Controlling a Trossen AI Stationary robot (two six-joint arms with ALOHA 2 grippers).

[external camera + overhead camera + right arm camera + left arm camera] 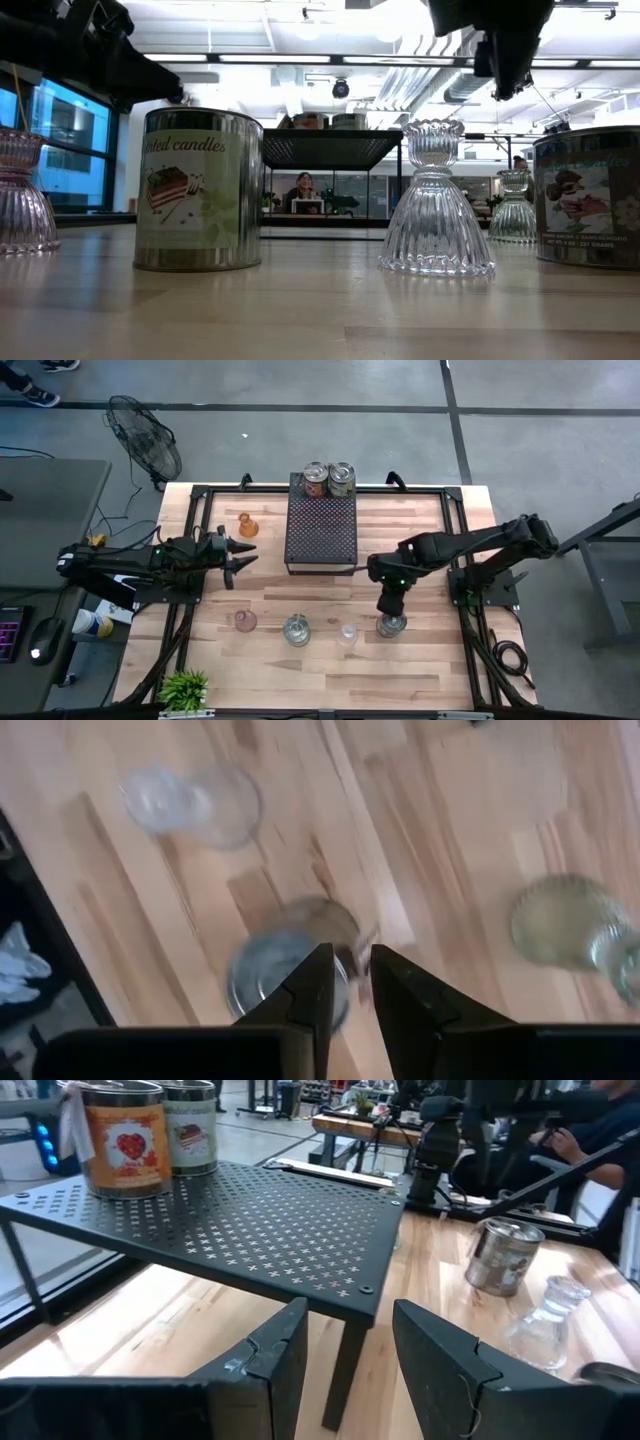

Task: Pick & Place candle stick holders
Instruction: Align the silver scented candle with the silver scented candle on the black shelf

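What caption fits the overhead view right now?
Right hand poised over a tin can on the table's near side; left hand waits open beside the black tray holding two tins.

The black perforated tray stands mid-table, two tins crowding its 12 o'clock end. Toward 6 o'clock a row of candle stick holders and tins blocks low passes. Bare wood lies open between tray and row. The right gripper hangs over a tin at 4 o'clock.
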